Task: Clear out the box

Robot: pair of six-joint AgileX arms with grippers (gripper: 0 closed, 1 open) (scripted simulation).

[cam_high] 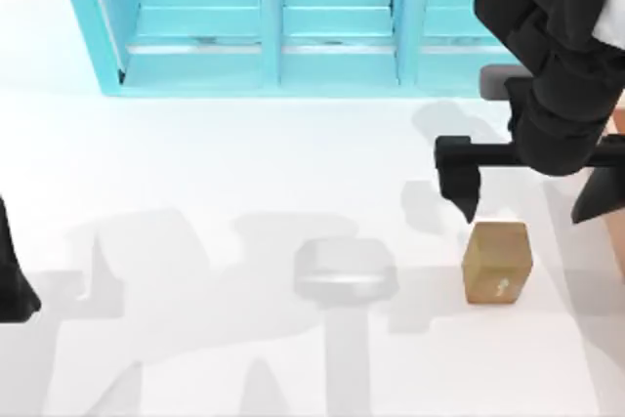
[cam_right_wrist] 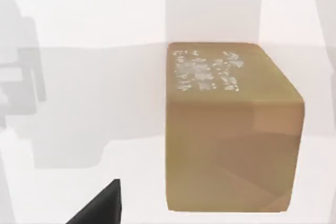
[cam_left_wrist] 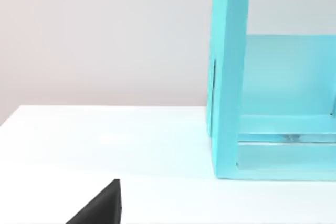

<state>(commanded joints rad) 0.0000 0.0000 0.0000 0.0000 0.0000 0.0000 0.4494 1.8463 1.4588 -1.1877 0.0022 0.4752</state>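
Note:
Of the box I can make out only a thin brown strip (cam_high: pixel 618 122) at the table's right edge, behind my right arm. My right gripper (cam_high: pixel 532 204) hovers at the right side of the table. It is open, its two black fingers spread wide with nothing between them. Just in front of its left fingertip (cam_high: pixel 467 204) a small tan carton (cam_high: pixel 498 261) with a white mark stands free on the white table. The right wrist view looks down on that carton (cam_right_wrist: pixel 231 129). My left arm (cam_high: pixel 14 280) is parked at the left edge.
A big turquoise shelf unit (cam_high: pixel 264 21) runs along the back of the table, and its end wall (cam_left_wrist: pixel 228 77) rises in the left wrist view. Grey shadows of the arms lie across the white tabletop (cam_high: pixel 195 163).

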